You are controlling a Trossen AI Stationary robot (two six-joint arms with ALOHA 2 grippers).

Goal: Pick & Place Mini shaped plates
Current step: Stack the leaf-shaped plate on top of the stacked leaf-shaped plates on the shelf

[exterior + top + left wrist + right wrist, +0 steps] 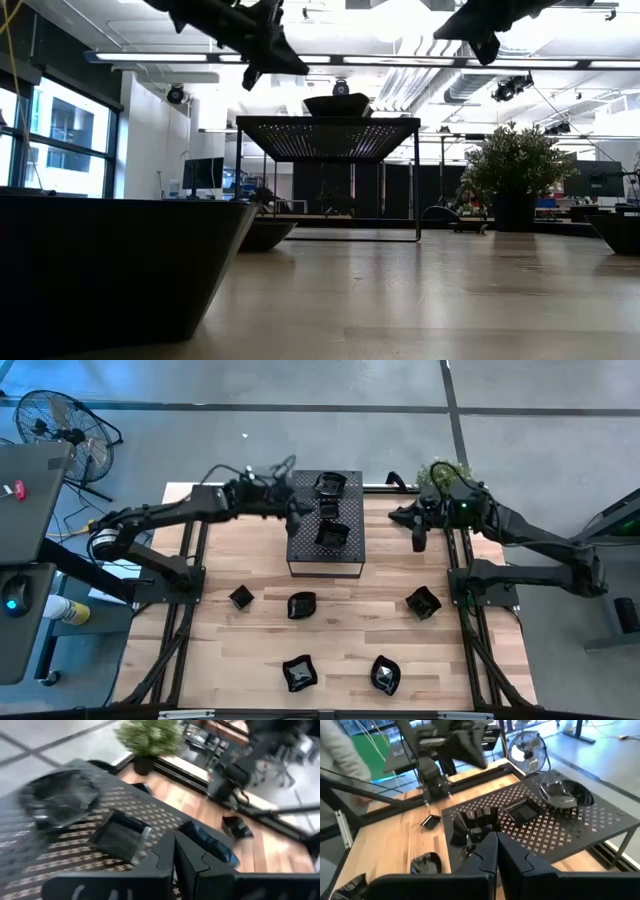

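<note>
Three glossy black mini plates sit on top of a dark perforated stand [323, 555]: a round one [330, 484], a square one [329, 507] and a wavy one [332, 535]. Several more lie on the wooden table, among them a small one [241, 597], one [302, 604] in front of the stand, and one [423, 602] toward the right. My left gripper [296, 512] hovers shut over the stand's left edge, above the plates [120, 835]. My right gripper [418, 538] hangs shut in the air right of the stand, its fingers [495, 851] pointing toward the stand.
Two more plates [299, 673] [385, 675] lie near the table's near edge. A potted plant [440, 472] stands at the far right corner. A fan [60, 425] stands on the floor off the left side. A person's grey sleeve [340, 760] shows beyond the table's near left corner.
</note>
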